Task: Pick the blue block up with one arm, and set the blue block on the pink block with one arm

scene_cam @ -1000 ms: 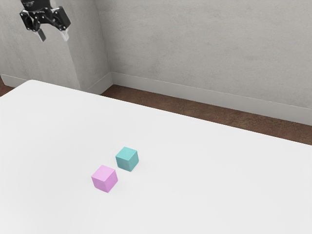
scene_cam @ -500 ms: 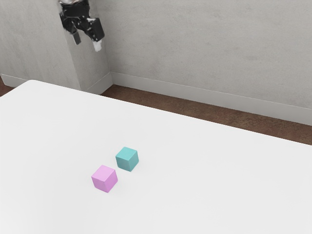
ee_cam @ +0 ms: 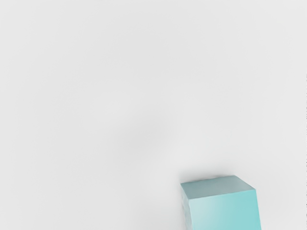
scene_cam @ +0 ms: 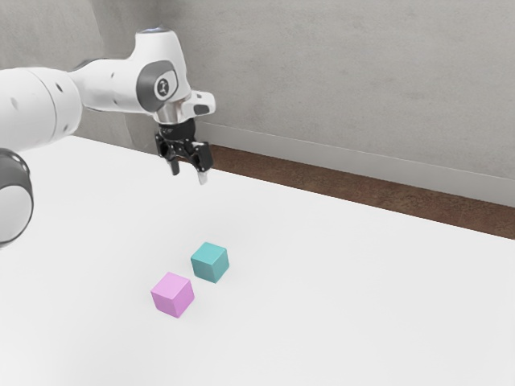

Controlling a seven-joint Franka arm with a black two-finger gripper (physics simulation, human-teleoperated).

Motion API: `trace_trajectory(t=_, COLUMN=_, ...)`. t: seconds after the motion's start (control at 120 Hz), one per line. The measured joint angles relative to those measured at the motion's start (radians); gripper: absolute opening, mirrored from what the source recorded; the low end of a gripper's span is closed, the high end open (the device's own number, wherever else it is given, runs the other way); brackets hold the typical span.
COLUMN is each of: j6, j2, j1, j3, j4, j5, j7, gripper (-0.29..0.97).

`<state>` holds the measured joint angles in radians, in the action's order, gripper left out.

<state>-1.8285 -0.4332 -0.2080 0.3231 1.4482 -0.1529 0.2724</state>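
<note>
The claw hangs in the air above the white desk, up and toward the exterior view's left of the blue block, well apart from it. Its two black fingers point downward and stand spread with nothing between them, so the claw is open and empty. The white arm reaches in from the exterior view's left to carry it.

The blue block, more teal than blue, sits flat on the desk. The pink block rests just beside the blue block, toward the near edge and the exterior view's left of it. A narrow gap separates the two, and nothing lies on top of either.

In the wrist view, the blue block shows its top face and one shaded side against the bare desk. A faint soft shadow lies on the desk near the blue block.

Behind the blue block, beyond the far desk edge, a brown floor strip runs along a grey wall.
</note>
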Motion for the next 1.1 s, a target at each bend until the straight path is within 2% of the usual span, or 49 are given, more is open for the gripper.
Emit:
trace_trajectory(t=0.092, j6=-0.033, j2=-0.003, j1=0.139, j3=-0.140, j4=0.016, j5=0.013, j7=0.008, gripper=0.66)
trace_trajectory(t=0.192, j6=-0.053, j2=-0.014, j1=0.175, j3=-0.181, j4=0.019, j5=0.031, j7=0.014, gripper=0.66)
trace_trajectory(t=0.267, j6=-0.065, j2=-0.047, j1=0.162, j3=-0.185, j4=0.020, j5=0.036, j7=0.018, gripper=0.66)
trace_trajectory(t=0.367, j6=-0.088, j2=-0.108, j1=-0.006, j3=0.022, j4=0.015, j5=-0.013, j7=0.026, gripper=0.66)
trace_trajectory(t=0.483, j6=-0.115, j2=-0.128, j1=-0.030, j3=0.086, j4=0.012, j5=-0.073, j7=0.039, gripper=0.66)
trace_trajectory(t=0.567, j6=-0.132, j2=-0.146, j1=-0.023, j3=0.074, j4=-0.008, j5=-0.093, j7=0.047, gripper=0.66)
trace_trajectory(t=0.708, j6=-0.152, j2=-0.150, j1=-0.029, j3=-0.036, j4=-0.059, j5=-0.102, j7=0.054, gripper=0.66)
trace_trajectory(t=0.817, j6=-0.160, j2=-0.170, j1=-0.042, j3=-0.078, j4=-0.122, j5=-0.095, j7=0.054, gripper=0.66)
trace_trajectory(t=0.867, j6=-0.168, j2=-0.148, j1=-0.058, j3=-0.084, j4=-0.075, j5=-0.093, j7=0.054, gripper=0.66)
trace_trajectory(t=1.008, j6=-0.241, j2=-0.007, j1=-0.089, j3=-0.088, j4=0.199, j5=-0.067, j7=0.054, gripper=0.66)
trace_trajectory(t=1.1, j6=-0.272, j2=0.021, j1=-0.088, j3=-0.084, j4=0.275, j5=-0.038, j7=0.047, gripper=0.66)
